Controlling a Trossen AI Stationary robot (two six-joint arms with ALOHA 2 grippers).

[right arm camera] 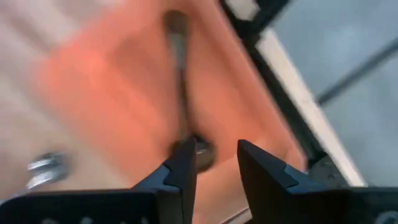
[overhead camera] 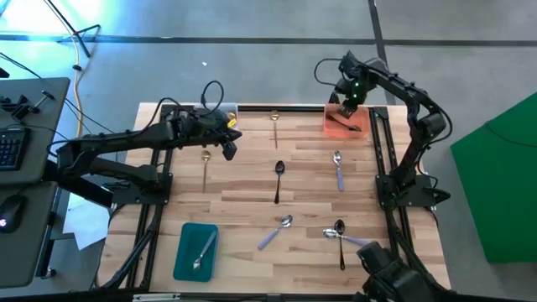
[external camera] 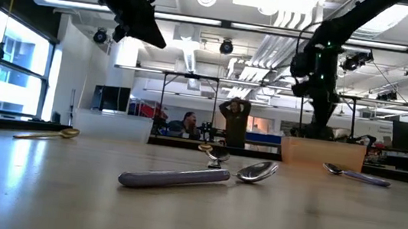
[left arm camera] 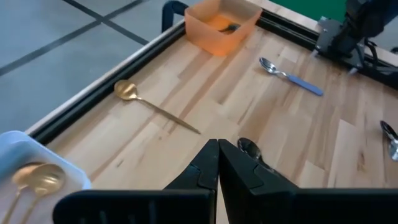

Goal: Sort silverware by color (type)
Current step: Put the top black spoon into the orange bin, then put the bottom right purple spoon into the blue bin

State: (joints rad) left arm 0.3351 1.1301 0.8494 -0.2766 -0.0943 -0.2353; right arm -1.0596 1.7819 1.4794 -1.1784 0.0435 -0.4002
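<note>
Hanging over the orange tray (overhead camera: 357,127), the right end effector (right arm camera: 216,163) has its fingers apart above a black spoon (right arm camera: 180,68) lying inside. The left end effector (left arm camera: 218,163) is pressed together above the worktop (overhead camera: 243,210). Gold (overhead camera: 274,126), black (overhead camera: 278,179) and lilac-handled spoons (overhead camera: 338,170) lie scattered.

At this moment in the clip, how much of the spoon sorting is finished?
Partly. A black spoon lies in the orange tray, a silver one in the teal tray, gold spoons in the clear tray. The right gripper hangs open over the orange tray; the left gripper is shut, empty. About seven spoons remain on the table.
</note>
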